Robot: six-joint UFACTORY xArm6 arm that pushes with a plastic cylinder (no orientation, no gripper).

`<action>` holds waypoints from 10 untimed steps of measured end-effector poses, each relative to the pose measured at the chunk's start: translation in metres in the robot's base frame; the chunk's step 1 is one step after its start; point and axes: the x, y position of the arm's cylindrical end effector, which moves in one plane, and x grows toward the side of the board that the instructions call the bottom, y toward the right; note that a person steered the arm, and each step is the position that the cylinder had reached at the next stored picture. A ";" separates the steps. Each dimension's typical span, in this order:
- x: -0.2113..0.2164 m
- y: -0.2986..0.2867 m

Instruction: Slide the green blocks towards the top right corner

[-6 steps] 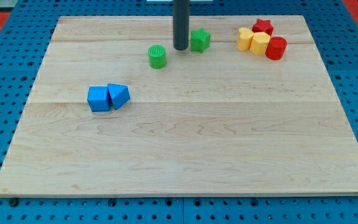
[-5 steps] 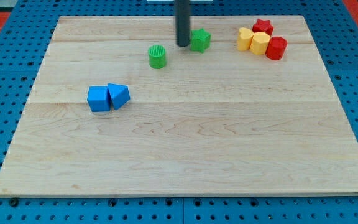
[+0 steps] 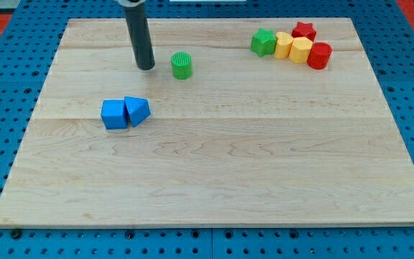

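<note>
my tip (image 3: pixel 146 67) upper left of frame, just left of green cylinder (image 3: pixel 182 65), not touching | green star block (image 3: pixel 263 42) upper right, against yellow blocks (image 3: pixel 292 46) | tool is a bare rod, gripping nothing | table (image 3: pixel 214 180)

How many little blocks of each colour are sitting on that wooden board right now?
Green: 2, the green cylinder and the green star
Blue: 2, the blue cube and the blue wedge
Yellow: 2, the left yellow block and the right yellow block
Red: 2, the red star and the red cylinder
Total: 8
</note>
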 end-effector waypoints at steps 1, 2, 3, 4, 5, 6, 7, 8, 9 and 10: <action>0.029 0.092; 0.060 0.118; 0.019 0.143; 0.016 0.109; 0.001 0.070; -0.028 0.096; -0.035 0.152; 0.028 0.144; 0.133 0.066; 0.165 -0.082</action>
